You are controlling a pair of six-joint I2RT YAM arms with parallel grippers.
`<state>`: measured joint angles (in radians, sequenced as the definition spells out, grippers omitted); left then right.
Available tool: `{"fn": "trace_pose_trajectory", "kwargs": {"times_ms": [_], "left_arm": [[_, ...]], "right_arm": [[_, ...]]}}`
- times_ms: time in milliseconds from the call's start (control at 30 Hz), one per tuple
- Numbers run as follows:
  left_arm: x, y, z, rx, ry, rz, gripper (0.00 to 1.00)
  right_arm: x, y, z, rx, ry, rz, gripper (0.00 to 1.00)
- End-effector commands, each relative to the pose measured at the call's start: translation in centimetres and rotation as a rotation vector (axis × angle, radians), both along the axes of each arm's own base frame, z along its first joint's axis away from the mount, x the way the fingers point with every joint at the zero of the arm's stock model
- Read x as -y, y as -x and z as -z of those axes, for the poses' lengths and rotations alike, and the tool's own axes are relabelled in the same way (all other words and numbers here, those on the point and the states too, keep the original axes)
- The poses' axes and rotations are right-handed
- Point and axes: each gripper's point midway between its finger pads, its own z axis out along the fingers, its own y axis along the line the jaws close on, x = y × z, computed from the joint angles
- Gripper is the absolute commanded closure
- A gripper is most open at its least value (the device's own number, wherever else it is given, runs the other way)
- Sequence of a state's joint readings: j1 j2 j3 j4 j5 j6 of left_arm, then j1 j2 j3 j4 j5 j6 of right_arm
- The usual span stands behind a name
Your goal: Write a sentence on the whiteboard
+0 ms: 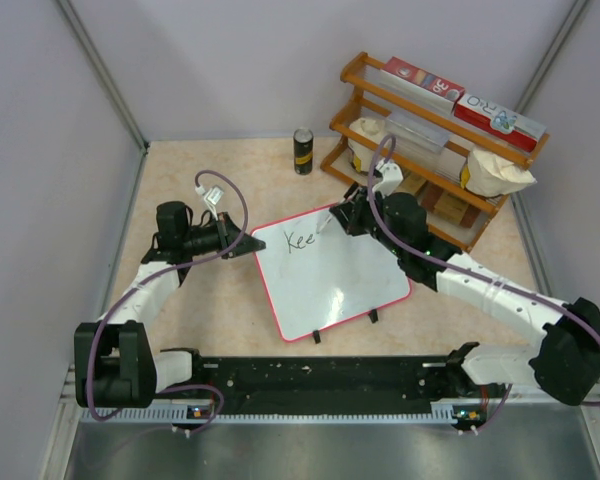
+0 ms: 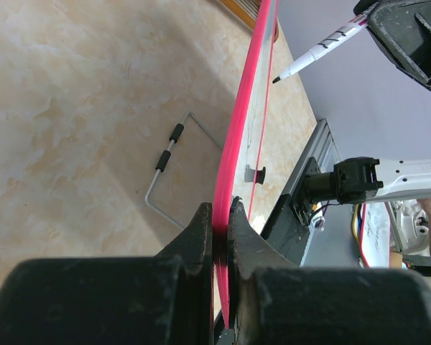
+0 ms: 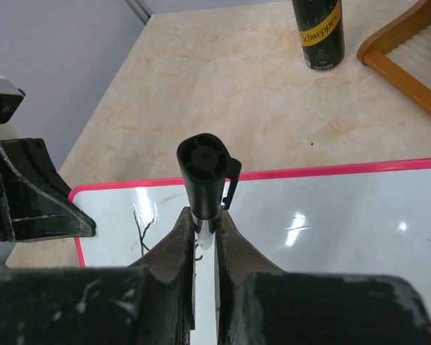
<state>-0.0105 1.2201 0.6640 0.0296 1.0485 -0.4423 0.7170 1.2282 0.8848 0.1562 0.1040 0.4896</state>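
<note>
My left claw (image 2: 220, 212) is pressed together on the red rim of the whiteboard (image 1: 340, 290). It pinches the corner nearest it so that, I judge, the board cannot slide on the surface (image 1: 210, 170) under pen strokes. The board stretches away to that claw's right. The sentence (image 1: 302, 241), reading "Kee" so far, lies just left of my right claw (image 3: 205, 219). That claw pinches a marker (image 2: 320, 50), tip angled down at the board right after the last letter. The tip seems slightly off the board, placed for the next letter.
</note>
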Motion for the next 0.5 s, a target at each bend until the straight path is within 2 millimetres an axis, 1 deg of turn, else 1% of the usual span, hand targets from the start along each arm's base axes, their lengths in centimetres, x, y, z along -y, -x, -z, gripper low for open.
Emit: {"fn": "trace_pose_trajectory", "kwargs": {"times_ms": [0, 67, 267, 433, 467], "left_arm": [[-0.8, -1.2, 1.7, 0.066, -0.110, -0.050, 1.00], [-0.8, -0.9, 2.0, 0.042, -0.112, -0.049, 1.00], [-0.7, -0.8, 1.9, 0.044, -0.111, -0.047, 1.00], [-0.7, -0.8, 1.9, 0.044, -0.111, -0.046, 1.00], [-0.7, -0.8, 2.0, 0.041, -0.111, -0.046, 1.00]], "right_arm": [[-0.4, -1.1, -3.5, 0.077, -0.045, 0.003, 1.00], [-0.6, -1.1, -3.4, 0.076, -0.045, -0.001, 1.00], [-1.0, -1.5, -3.2, 0.075, -0.047, -0.001, 1.00], [-0.8, -1.7, -2.4, 0.063, -0.033, 0.012, 1.00], [-0.8, -1.6, -2.0, 0.055, -0.026, 0.012, 1.00]]}}
